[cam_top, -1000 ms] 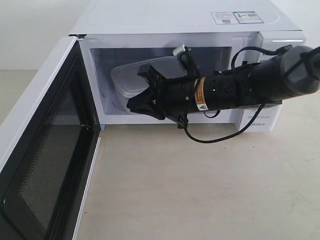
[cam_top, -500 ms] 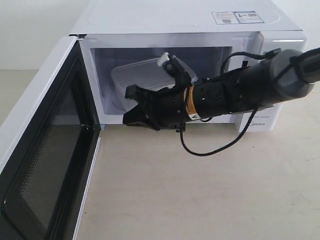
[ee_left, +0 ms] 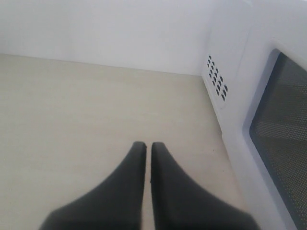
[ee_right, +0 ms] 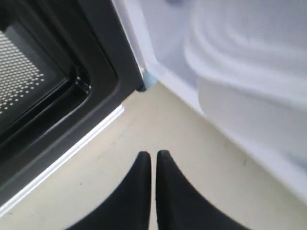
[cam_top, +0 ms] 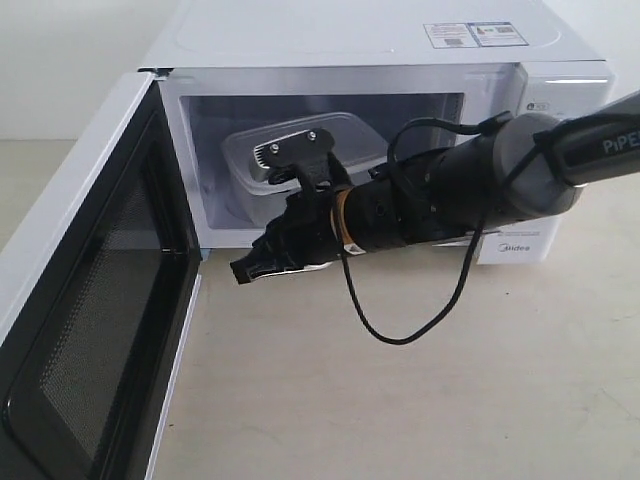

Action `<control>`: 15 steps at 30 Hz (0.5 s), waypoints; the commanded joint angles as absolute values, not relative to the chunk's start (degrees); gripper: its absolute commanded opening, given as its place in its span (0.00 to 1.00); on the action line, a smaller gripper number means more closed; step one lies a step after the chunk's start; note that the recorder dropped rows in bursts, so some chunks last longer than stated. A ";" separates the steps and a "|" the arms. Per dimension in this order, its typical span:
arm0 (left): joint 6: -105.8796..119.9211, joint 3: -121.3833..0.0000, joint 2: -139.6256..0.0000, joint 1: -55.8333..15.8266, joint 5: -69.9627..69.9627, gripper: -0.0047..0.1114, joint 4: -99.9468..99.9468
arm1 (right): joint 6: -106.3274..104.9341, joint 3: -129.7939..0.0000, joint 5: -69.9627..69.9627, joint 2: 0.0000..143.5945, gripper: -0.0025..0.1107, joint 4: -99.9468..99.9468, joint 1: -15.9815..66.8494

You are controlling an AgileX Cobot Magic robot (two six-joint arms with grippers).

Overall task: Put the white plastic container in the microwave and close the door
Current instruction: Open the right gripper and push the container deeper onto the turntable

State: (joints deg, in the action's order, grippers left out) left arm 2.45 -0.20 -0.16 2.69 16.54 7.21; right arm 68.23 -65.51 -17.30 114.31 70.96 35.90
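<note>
microwave (cam_top: 350,40) 1 | door (cam_top: 90,300) 1 | container (cam_top: 355,135) 1 | left gripper (ee_left: 145,143), right gripper (ee_right: 153,153) 2

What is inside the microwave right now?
The white plastic container, lid on, lies in the microwave cavity. The right arm covers its front edge, so what it rests on cannot be seen.

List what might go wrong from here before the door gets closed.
The right gripper and its arm lie across the opening of the microwave; a swinging door would likely hit them. The loose cable under that arm might catch on the door. The left gripper, fingers shut beside the door's outer face, may slip when pushing.
</note>
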 commanded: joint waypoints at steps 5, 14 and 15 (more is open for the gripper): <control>2.66 0.00 0.00 2.82 16.46 0.08 7.02 | 40.60 -66.89 -18.35 113.85 0.02 57.08 35.98; 2.66 0.00 0.00 2.82 16.46 0.08 7.02 | 10.87 -66.89 -17.27 113.85 0.02 29.45 35.98; 2.66 0.00 0.00 2.82 16.46 0.08 7.02 | 8.35 -66.89 -17.27 113.85 0.02 26.96 35.98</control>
